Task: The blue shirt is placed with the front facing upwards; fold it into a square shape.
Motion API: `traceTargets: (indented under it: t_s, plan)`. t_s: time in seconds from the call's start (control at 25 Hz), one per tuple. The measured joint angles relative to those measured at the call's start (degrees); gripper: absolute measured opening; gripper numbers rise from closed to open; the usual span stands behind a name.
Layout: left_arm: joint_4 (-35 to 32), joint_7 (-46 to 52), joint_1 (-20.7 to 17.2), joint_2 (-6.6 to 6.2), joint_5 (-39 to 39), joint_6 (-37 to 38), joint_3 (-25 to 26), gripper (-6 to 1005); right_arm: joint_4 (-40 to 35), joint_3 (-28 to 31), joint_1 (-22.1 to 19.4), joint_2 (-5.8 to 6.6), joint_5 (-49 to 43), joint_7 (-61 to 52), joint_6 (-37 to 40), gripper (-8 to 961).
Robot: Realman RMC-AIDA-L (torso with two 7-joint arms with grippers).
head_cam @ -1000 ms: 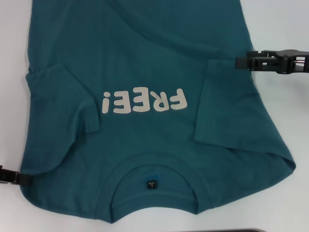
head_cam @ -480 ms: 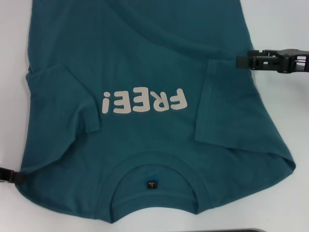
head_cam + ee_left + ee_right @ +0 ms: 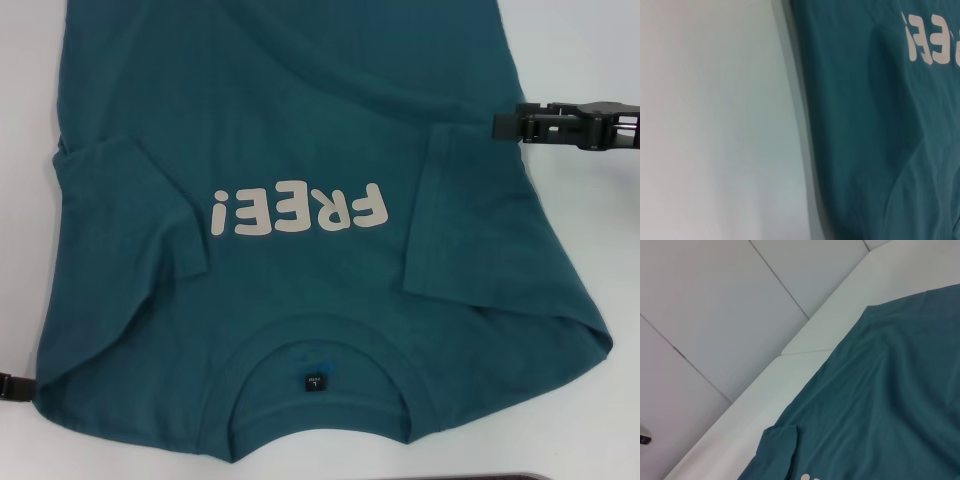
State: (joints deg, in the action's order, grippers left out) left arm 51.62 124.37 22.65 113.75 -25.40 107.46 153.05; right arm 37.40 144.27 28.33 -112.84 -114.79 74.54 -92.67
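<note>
While the blue shirt (image 3: 300,200) lies spread front-up across the white table (image 3: 590,40), collar end toward me, both its sleeves are folded inward onto the chest. The off-white "FREE!" print (image 3: 298,210) sits between them and reads upside down from my head camera. Below it the ribbed collar (image 3: 320,345) curves around the small black neck label (image 3: 314,382).

My right gripper (image 3: 500,127) reaches in from the right side of the table, its black tip at the shirt's edge just above the folded right sleeve (image 3: 440,215). From here I cannot tell whether its fingers are spread or pressed together, or whether they touch the cloth.

My left gripper (image 3: 10,386) shows only as a black sliver at the left border of the head view, right at the shirt's near left shoulder corner. Its fingers are out of sight, so I cannot tell their state either.

My left wrist camera shows the shirt's side edge against bare table, with part of the print. My right wrist camera shows the teal cloth running toward the table's far edge, with pale wall panels (image 3: 715,300) behind.
</note>
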Motion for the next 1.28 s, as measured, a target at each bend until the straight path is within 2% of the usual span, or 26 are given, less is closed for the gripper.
traceTargets:
  t_s: [0.2,0.84,1.08,1.28]
  plan:
    - [0.03,-0.02,-0.51,-0.46,-0.08,0.03,0.09,81,-0.03,0.08,-0.11,0.0,0.0,0.05,0.04,926]
    - [0.62,2.4,0.41,-0.64,-0.5,0.65,0.35,99,0.03,0.13,-0.23,0.0,0.0,0.14,0.04,925]
    - [0.57,2.99,0.54,-0.59,-0.2,1.01,0.35,316,0.11,0.13,-0.32,0.06,0.0,0.05,0.04,924]
    - [0.18,3.1,0.7,0.09,-0.15,1.02,-0.35,525,0.13,0.13,-0.29,0.08,0.0,0.05,0.04,924]
